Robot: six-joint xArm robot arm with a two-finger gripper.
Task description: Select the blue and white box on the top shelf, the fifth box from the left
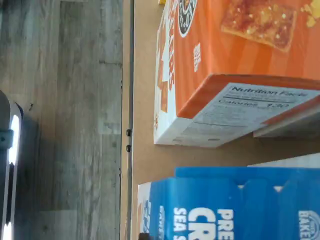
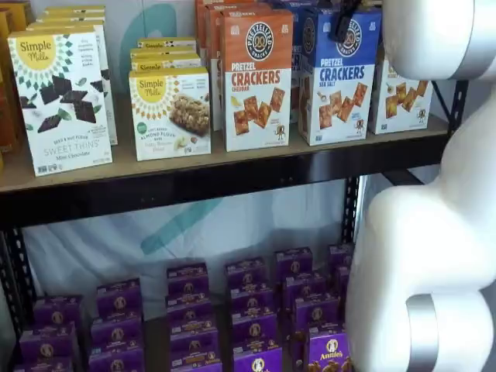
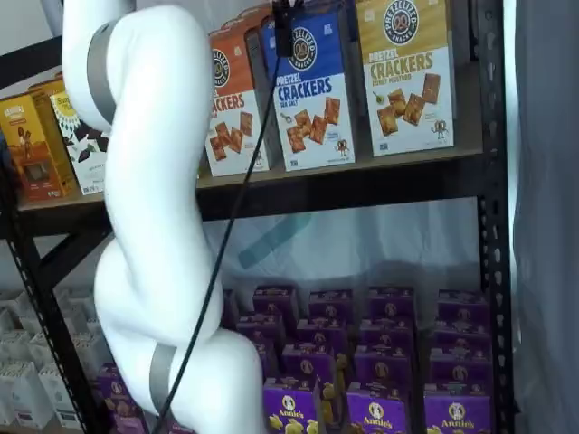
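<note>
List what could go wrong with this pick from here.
1. The orange Cheddar box stands close beside the blue and white box; the gripper at its top could nudge it.
2. More boxes stand right behind, so pulling may drag them.
3. The box stands near the top shelf edge and could tip off.

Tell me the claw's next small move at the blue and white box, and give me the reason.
Probably finish closing on the blue and white box and check the grip before pulling it out. In both shelf views the claw sits at that box's top edge, but whether its fingers already clamp it cannot be told. The orange cheddar box stands close beside it on the top shelf, so a straight pull seems safest.
</note>
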